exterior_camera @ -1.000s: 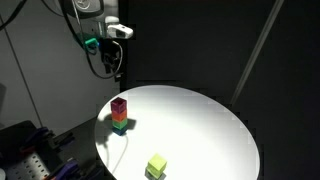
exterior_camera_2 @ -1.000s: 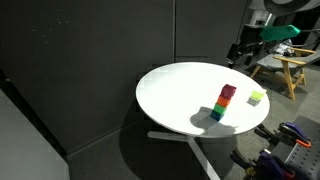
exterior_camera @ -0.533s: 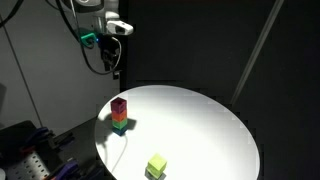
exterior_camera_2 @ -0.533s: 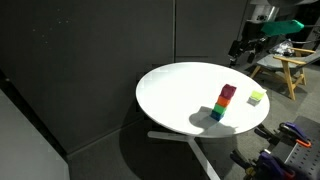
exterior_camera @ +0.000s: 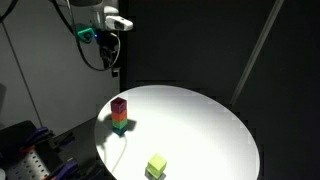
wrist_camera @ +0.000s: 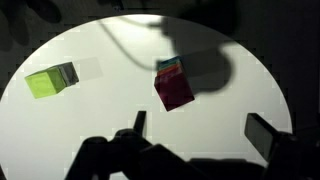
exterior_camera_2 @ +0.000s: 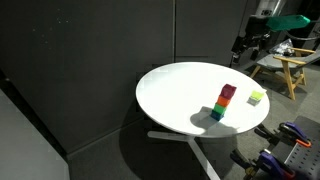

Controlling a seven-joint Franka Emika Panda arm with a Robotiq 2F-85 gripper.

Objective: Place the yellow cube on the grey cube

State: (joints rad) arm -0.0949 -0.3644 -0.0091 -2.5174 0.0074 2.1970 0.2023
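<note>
The yellow cube (exterior_camera: 157,162) sits on top of the grey cube (exterior_camera: 151,174) near the round table's front edge; only a sliver of grey shows under it. The pair also shows in an exterior view (exterior_camera_2: 257,97). In the wrist view the yellow cube (wrist_camera: 42,83) is at the far left with the grey cube (wrist_camera: 68,73) showing beside it. My gripper (wrist_camera: 200,130) is open and empty, high above the table and far from both cubes. It shows in both exterior views (exterior_camera: 110,38) (exterior_camera_2: 249,46).
A stack of four cubes, dark red on orange on green (exterior_camera: 120,113) (exterior_camera_2: 225,102) (wrist_camera: 174,85) on blue, stands on the white round table (exterior_camera: 200,120). Dark panels stand behind the table. A wooden chair (exterior_camera_2: 285,70) stands beyond it.
The arm has risen a little and drifted away from the table. The cubes have not moved.
</note>
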